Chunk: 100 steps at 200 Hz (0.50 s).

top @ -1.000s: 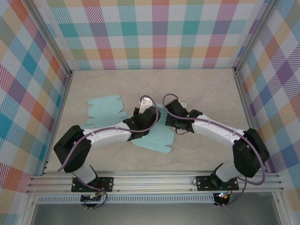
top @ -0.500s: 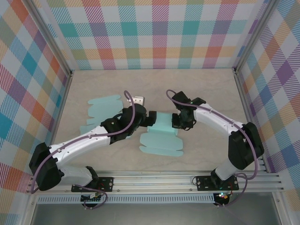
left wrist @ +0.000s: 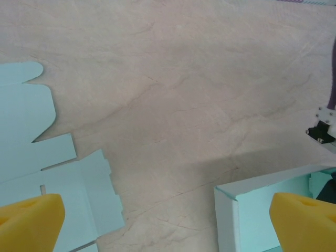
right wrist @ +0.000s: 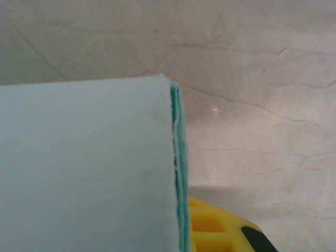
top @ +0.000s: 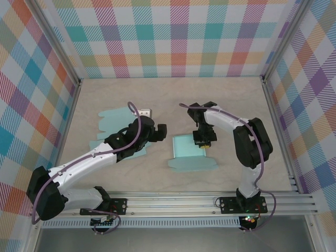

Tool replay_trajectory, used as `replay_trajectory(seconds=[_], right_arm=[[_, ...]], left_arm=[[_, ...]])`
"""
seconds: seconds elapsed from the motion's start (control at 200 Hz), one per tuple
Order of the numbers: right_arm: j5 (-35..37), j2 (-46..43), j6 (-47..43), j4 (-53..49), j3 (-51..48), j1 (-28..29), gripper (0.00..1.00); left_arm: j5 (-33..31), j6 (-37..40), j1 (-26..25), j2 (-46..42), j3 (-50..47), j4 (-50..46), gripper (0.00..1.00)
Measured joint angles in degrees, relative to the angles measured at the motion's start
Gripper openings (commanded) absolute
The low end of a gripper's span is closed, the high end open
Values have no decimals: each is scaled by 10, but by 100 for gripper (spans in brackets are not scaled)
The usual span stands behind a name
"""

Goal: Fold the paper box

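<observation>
Paper box (top: 189, 155), part-folded: left gripper (top: 157, 131), now spread and drawn clear, leaves it lying to its right on the worktop (top: 236, 100); right gripper (top: 204, 142), pressed together, pinches its edge, so folding likely proceeds one-armed.

Count as found on inspection. Arms: two, namely the left arm (top: 89, 160) and the right arm (top: 227, 119). Grippers: two, one per arm, the left gripper (top: 156, 134) and the right gripper (top: 203, 140). Yellow finger pads (left wrist: 29, 223): two seen from the left wrist, one from the right wrist. Pale teal paper pieces: two, being one flat blank (top: 113, 118) and one partly folded box (top: 189, 152). Tabletop (top: 173, 94): one. Checked wall panels (top: 173, 37): three, at back, left and right.
</observation>
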Motion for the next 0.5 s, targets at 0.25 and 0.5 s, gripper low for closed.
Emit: replay_trajectory(seconds=[0.25, 0.5], right_arm=[[77, 91, 5, -48, 81, 11, 0], [90, 113, 13, -47, 89, 13, 13]], left_arm=[[-2, 0, 4, -37, -21, 2, 100], [-10, 0, 11, -48, -26, 1, 100]])
